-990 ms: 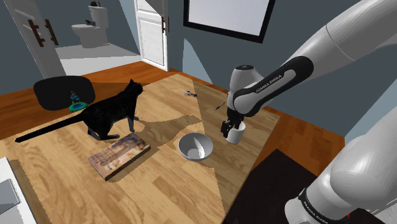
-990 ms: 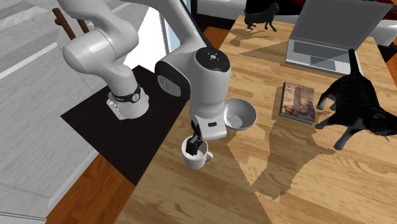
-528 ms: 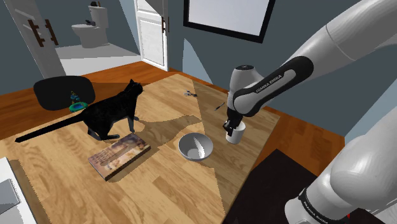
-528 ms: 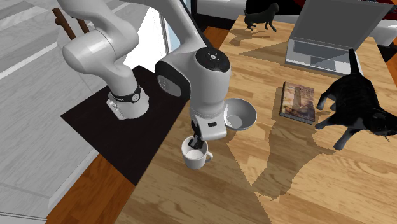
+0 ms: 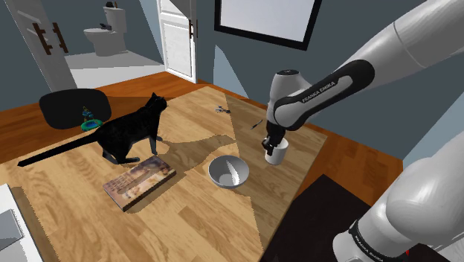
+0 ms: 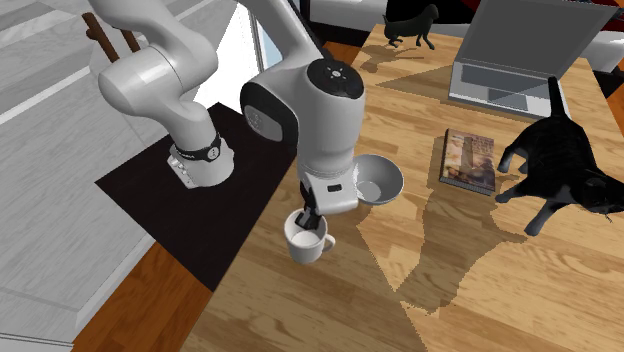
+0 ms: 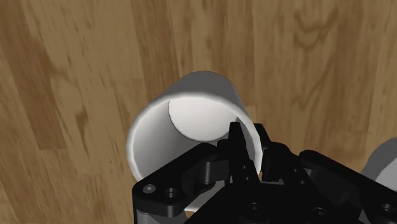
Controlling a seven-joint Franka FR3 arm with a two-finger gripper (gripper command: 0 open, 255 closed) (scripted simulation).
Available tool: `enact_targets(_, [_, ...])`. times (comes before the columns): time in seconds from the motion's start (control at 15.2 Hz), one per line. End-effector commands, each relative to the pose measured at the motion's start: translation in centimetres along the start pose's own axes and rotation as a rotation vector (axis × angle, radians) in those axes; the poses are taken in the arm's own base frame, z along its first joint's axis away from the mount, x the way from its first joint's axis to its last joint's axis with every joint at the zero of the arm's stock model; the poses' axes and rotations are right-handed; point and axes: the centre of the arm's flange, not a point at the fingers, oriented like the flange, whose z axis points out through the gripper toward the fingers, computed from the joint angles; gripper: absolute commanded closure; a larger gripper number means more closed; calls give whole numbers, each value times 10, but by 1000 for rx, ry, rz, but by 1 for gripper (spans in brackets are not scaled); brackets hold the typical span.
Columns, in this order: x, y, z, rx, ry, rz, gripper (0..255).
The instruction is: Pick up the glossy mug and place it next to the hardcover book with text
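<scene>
the arm's white wrist housing has climbed and turned a little since a second ago, and the mug (image 6: 306,244) seems to have shifted only slightly with it. whether its base has left the wood is not clear.

the mug is plain white and stands upright, mouth up, so its long axis runs vertical. its handle pokes toward the second exterior view's right. it sits near the table (image 6: 470,290) edge closest to the stand, just beside the grey bowl (image 6: 377,180).

the gripper (image 7: 251,143) is clamped on the mug's wall, one finger inside the rim and one outside. it comes down from above, on the side facing the bowl.

the step in hand looks like the start of the lift, with the grasp already made. next, the mug probably has to rise clear of the bowl's rim and travel across the table to the book (image 6: 468,160), which lies flat, well apart from it. the black cat (image 6: 560,170) stands just beside the book, so the free spot is likely on the book's bowl side. a grip on one wall may let the mug tilt.
</scene>
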Motion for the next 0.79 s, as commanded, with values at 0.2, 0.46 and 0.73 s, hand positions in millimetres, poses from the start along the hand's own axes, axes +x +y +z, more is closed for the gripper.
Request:
enact_targets(0.2, [-1,0,-26,0,0,0,255])
enact_targets(0.46, [-2,2,-47,0,0,0,255])
enact_targets(0.73, [-3,3,-68,0,0,0,255])
